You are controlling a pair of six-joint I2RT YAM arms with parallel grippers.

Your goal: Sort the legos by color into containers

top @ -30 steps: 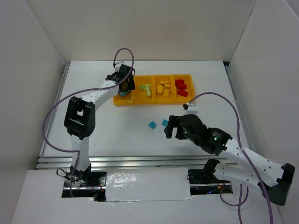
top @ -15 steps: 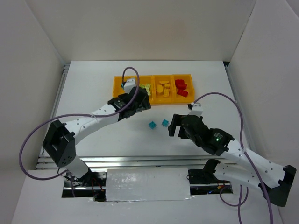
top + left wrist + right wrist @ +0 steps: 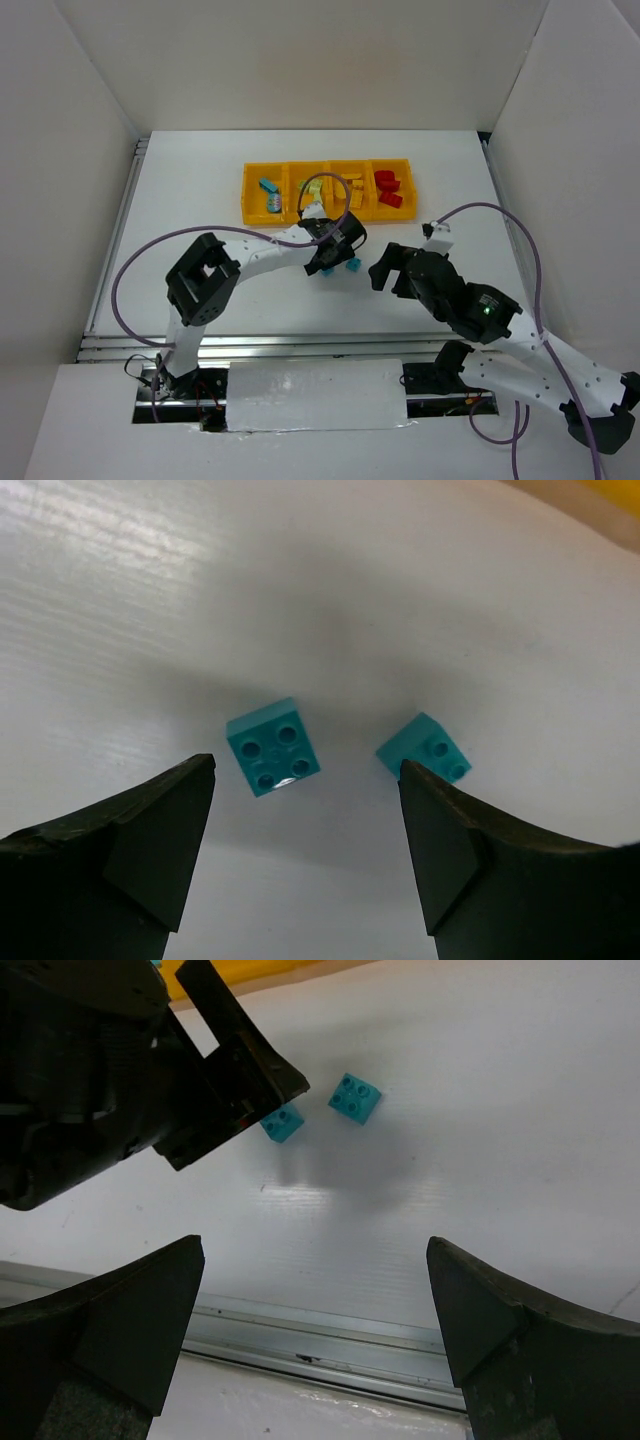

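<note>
Top external view: a long orange-yellow plastic tray with 4 square open compartments lies toward the far side of the white table. From left to right its compartments hold cyan-blue bricks, pale green bricks, yellow bricks and red bricks.

On the bare table just near of the tray, 2 more legos lie loose, side by side but apart. One is a square cyan-blue brick with 4 studs; the other is a second cyan-blue brick, turned at an angle.

The left gripper hangs low over this pair with its black fingers spread wide and nothing clamped between them. In the left wrist view the square brick sits between the 2 fingertips and touches neither, while the second brick lies right beside the tip of one finger.

The right gripper hovers just to the right of the 2 bricks. Its claw is spread fully apart and empty, and it faces the bricks and the left arm's black head.
</note>
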